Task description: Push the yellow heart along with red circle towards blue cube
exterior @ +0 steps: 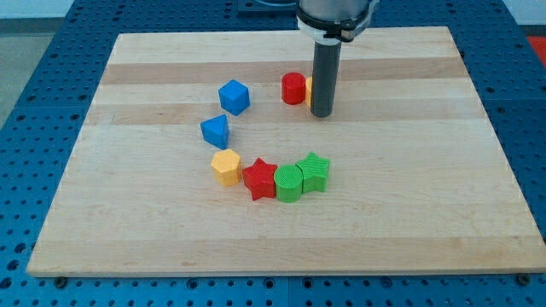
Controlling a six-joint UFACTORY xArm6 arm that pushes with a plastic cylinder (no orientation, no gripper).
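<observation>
The red circle sits on the wooden board near the view's top centre. The yellow heart touches its right side and is mostly hidden behind my rod; only a thin yellow strip shows. My tip rests on the board just right of and slightly below the heart, close against it. The blue cube lies to the left of the red circle, with a gap of bare board between them.
A blue triangular block lies below the blue cube. Lower down, a row curves across the board: a yellow hexagon, a red star, a green cylinder and a green star.
</observation>
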